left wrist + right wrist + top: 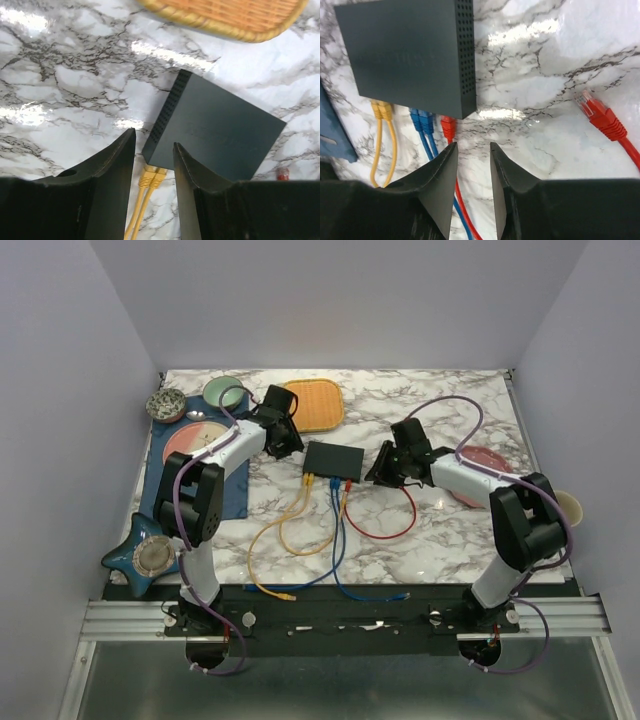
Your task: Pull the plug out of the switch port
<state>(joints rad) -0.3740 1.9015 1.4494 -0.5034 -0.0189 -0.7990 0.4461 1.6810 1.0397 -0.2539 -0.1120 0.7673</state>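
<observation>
At the back left of the marble desk (450,540), a small grey bowl (166,405) holds something speckled that I can't make out. Beside it stands a pale green bowl (222,390). A pink-and-cream plate (190,440) lies on a dark blue mat (238,502). A blue star-shaped dish (125,560) at the near left corner has a round tan-rimmed thing (152,555) sitting in it. An orange woven tray (312,405) lies just behind the matte-black flat switch box (335,460), which sits mid-desk. The sockets along its near edge hold two yellow plugs (382,109), two blue plugs (422,121) and one red plug (448,126). A loose red connector (594,112) rests on the marble to the right.

The left arm (215,455) reaches over the mat, its wrist angled at the switch's left side. The left jaws are spread with nothing between them, and the yellow plugs show through the gap. The right arm (455,475) comes in from the right, low by the switch's near right corner. The right jaws are also spread. The red cable runs beneath their gap, unpinched.
</observation>
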